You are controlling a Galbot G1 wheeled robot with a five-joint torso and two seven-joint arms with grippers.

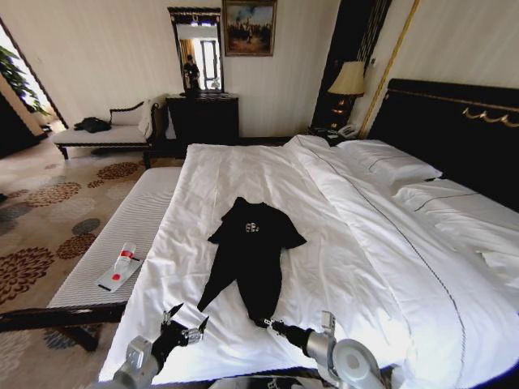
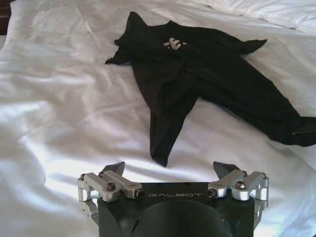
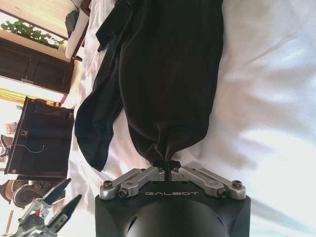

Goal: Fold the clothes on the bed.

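The clothes are one black T-shirt [image 1: 251, 255] with small white lettering, lying bunched on the bed [image 1: 340, 219] with its collar toward the far side. My right gripper [image 1: 268, 323] is shut on the shirt's near hem [image 3: 167, 157], the fabric pinched between its fingers. A short way to the left, my left gripper [image 1: 186, 319] hovers open above the sheet, just short of the shirt's other pointed hem corner [image 2: 161, 157]. In the left wrist view the left gripper [image 2: 169, 170] has its fingers spread wide with nothing between them.
A long white ribbed bench [image 1: 122, 243] runs along the bed's left side with a small red and white object [image 1: 120, 267] on it. Pillows [image 1: 389, 162] and a dark headboard [image 1: 462, 130] lie to the right. A chaise [image 1: 105, 134] and dark cabinet [image 1: 203, 117] stand by the far wall.
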